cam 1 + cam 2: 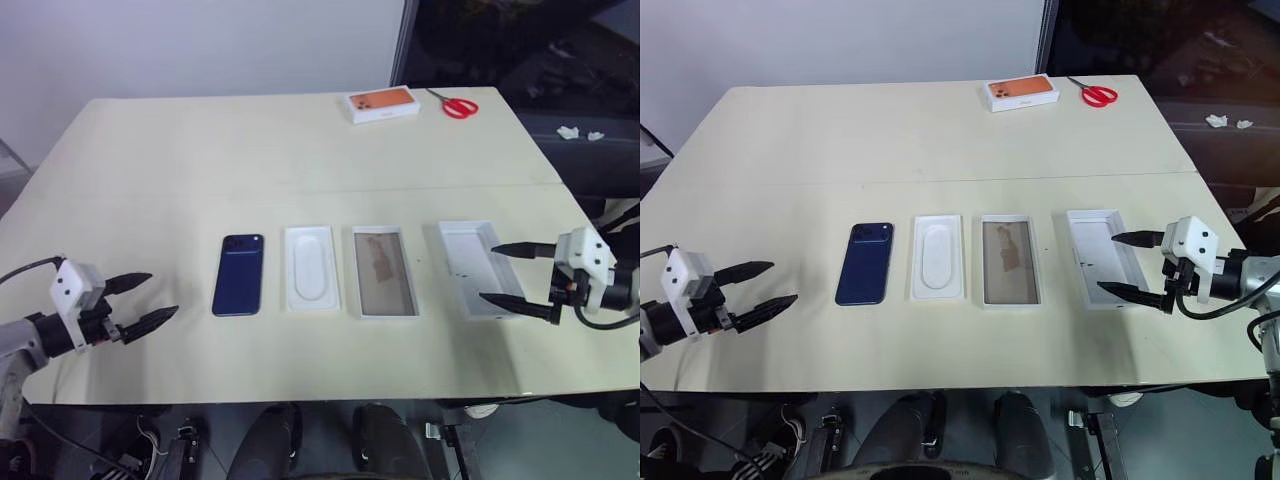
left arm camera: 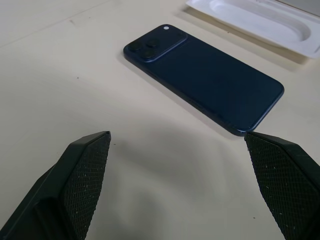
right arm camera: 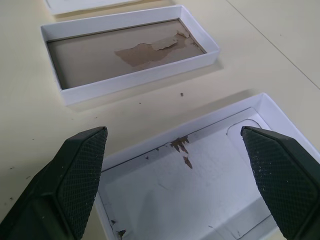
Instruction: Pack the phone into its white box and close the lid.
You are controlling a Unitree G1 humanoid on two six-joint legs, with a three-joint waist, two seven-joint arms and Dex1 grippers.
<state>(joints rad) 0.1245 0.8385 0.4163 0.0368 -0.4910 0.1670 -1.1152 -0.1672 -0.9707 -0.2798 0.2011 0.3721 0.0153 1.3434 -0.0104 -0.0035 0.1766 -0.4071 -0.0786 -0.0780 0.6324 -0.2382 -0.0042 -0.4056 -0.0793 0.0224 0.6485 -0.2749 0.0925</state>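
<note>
Cream laminate table [image 1: 150, 150] is carrying everything, and honestly nothing's packed yet. Taking the slim navy-blue glossy phone [image 1: 238, 274] as the reference: it's lying camera-side up on the bare tabletop. The deep white cardboard lid [image 1: 468, 262] is sitting open side up, three places to the phone's right. A white-walled tray with a scuffed brown floor [image 1: 385, 272] is lying two places right. The shallow white box with the oval-recess insert [image 1: 311, 268] is waiting empty just beside the phone. An orange-topped box [image 1: 382, 104] and red scissors [image 1: 455, 105] are sitting well beyond the phone. The left gripper [image 1: 163, 295] is hovering near the phone's left with its fingers spread and holding nothing; the right gripper [image 1: 487, 272] is hanging over the lid, also spread and empty. Picking, placing and lidding are all still waiting.
</note>
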